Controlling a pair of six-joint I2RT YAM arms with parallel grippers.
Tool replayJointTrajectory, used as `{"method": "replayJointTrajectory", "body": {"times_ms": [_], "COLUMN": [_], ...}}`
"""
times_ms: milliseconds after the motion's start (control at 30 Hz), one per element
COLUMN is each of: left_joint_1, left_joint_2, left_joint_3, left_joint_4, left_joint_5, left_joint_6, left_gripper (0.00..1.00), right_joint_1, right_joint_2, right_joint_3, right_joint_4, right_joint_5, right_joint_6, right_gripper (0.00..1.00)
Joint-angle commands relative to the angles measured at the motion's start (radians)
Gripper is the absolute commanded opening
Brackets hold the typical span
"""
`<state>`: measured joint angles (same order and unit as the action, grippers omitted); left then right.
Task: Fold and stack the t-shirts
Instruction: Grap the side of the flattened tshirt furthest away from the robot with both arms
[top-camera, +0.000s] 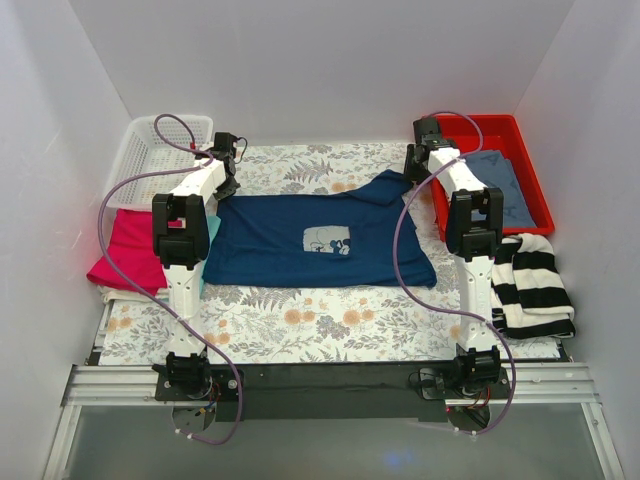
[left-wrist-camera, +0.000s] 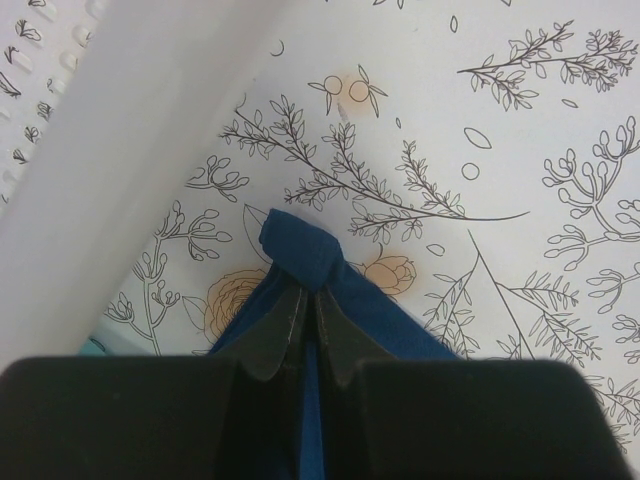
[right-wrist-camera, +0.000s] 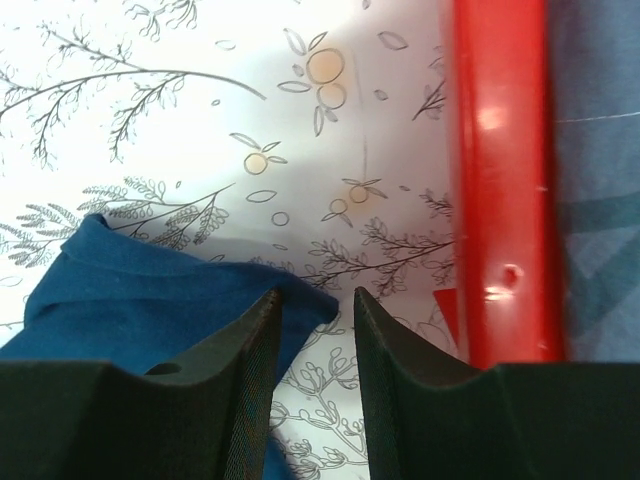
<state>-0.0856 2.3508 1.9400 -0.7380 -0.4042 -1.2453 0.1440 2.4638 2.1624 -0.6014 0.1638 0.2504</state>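
A navy t-shirt (top-camera: 320, 240) with a pale-blue chest print lies spread on the floral cloth in the top view. My left gripper (top-camera: 226, 166) is at its far-left corner, shut on a bunched fold of the navy cloth (left-wrist-camera: 300, 250). My right gripper (top-camera: 413, 165) is at the shirt's far-right corner, open, with the navy edge (right-wrist-camera: 140, 290) lying under its left finger and partly into the gap. A red-pink t-shirt (top-camera: 130, 250) lies at the left, with a teal edge (top-camera: 212, 235) beside it. A grey-blue shirt (top-camera: 500, 185) lies in the red tray.
A white mesh basket (top-camera: 150, 150) stands at the far left. A red tray (top-camera: 530, 170) stands at the far right; its wall (right-wrist-camera: 500, 180) is close beside my right gripper. A black-and-white striped garment (top-camera: 535, 285) lies at the right. White walls enclose the table.
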Motion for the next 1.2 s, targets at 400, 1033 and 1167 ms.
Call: {"method": "replayJointTrajectory", "body": {"times_ms": [400,1033,1167], "left_joint_1": [-0.009,-0.009,-0.011], "left_joint_2": [0.033,0.019,0.008], "left_joint_3": [-0.039,0.019,0.010], "left_joint_4": [-0.101,-0.089,-0.077], "left_joint_5": [0.027,0.088,0.094], "left_joint_6": [-0.006,0.018,0.023], "left_gripper": [0.00,0.06,0.23], "right_joint_1": [-0.004,-0.004,-0.004], "right_joint_2": [0.020,-0.215,-0.235], "right_joint_3": [-0.059,0.016,0.016], "right_joint_4": [0.003,0.005,0.005], "right_joint_5": [-0.047,0.048,0.077], "right_joint_6": [-0.008,-0.007,-0.011], "right_gripper": [0.01,0.01,0.01]}}
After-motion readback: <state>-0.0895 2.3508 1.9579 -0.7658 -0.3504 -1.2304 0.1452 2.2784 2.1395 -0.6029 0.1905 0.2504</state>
